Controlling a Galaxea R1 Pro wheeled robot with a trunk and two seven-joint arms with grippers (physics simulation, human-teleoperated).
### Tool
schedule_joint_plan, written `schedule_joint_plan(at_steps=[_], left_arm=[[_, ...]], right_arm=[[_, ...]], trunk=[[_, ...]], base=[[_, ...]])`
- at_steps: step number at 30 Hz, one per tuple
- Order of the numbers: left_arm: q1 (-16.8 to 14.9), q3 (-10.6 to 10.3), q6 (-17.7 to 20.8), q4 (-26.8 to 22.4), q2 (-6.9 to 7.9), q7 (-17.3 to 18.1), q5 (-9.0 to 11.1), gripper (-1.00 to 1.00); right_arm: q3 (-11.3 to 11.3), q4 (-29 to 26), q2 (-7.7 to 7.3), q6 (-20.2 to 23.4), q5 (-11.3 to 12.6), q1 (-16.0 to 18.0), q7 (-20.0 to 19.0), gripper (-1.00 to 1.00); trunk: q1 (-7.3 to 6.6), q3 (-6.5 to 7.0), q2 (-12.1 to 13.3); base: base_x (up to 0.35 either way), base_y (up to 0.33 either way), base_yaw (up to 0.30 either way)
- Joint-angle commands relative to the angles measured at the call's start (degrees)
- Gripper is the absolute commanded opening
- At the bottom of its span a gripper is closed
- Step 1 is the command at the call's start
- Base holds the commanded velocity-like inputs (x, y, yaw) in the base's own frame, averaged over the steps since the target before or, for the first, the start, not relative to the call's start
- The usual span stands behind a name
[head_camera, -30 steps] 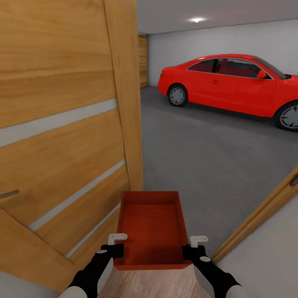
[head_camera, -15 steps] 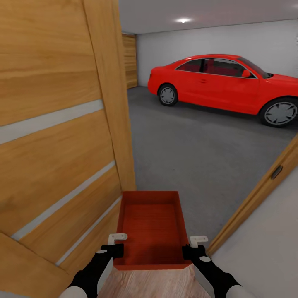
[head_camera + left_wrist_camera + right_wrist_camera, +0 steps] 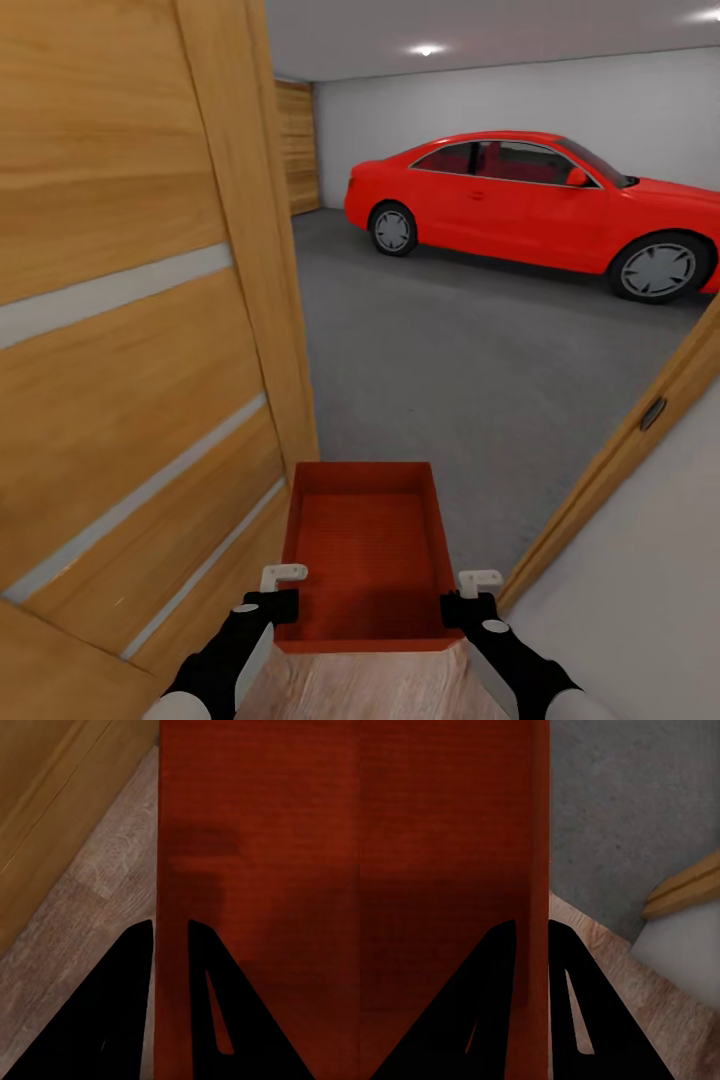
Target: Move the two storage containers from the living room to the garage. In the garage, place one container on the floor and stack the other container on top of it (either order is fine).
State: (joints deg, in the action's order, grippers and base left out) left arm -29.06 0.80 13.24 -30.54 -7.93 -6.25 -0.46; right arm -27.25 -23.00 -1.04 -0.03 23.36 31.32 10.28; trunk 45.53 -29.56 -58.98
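Note:
One orange-red storage container [image 3: 365, 545] hangs level in front of me in the head view, held by both arms at a doorway. My left gripper [image 3: 283, 598] is shut on its left wall, and the left wrist view shows that thin wall [image 3: 171, 870] pinched between the dark fingers [image 3: 127, 1005]. My right gripper [image 3: 462, 600] is shut on the right wall [image 3: 538, 870], one finger [image 3: 574, 1012] outside and one inside the bin. Ahead lies the garage with its dark grey floor [image 3: 470, 350] and white walls.
An open wooden door [image 3: 130, 330] stands close on my left. A wooden door frame [image 3: 620, 460] and white wall [image 3: 640, 620] close in on the right. A red coupe [image 3: 530, 205] is parked across the back of the garage. Light wood planks [image 3: 350, 690] lie under the container.
The view has swung right and crept forward: the door, car and frame have slid left in the picture. The container and both grippers hold the same pose.

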Motion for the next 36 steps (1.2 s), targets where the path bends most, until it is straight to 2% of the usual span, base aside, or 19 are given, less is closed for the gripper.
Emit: schedule_joint_plan(at_steps=[1, 6, 16, 36], left_arm=[[-0.03, 0.43, 0.38, -0.32, 0.02, -0.29, -0.95, -1.00], [-0.03, 0.43, 0.38, -0.39, 0.02, -0.30, -1.00, -1.00], [-0.03, 0.43, 0.38, -0.31, 0.04, -0.43, -0.99, -1.00], [-0.03, 0.43, 0.38, -0.32, 0.02, -0.43, -1.01, -1.00]], right_arm=[[0.44, 0.85, -1.42, -0.06, 0.81, 0.05, 1.05, -1.00], [0.44, 0.85, -1.42, -0.06, 0.81, 0.05, 1.06, -1.00], [0.44, 0.85, -1.34, -0.06, 0.81, 0.05, 1.06, -1.00], [0.45, 0.85, -1.41, -0.06, 0.89, 0.05, 1.06, -1.00]], trunk=[[0.02, -0.05, -0.04], [0.02, -0.05, -0.04], [0.02, -0.05, -0.04], [0.02, -0.05, -0.04]], base=[[0.212, 0.173, -0.004], [0.183, 0.149, -0.001], [0.017, 0.014, -0.019], [0.000, 0.000, -0.170]])
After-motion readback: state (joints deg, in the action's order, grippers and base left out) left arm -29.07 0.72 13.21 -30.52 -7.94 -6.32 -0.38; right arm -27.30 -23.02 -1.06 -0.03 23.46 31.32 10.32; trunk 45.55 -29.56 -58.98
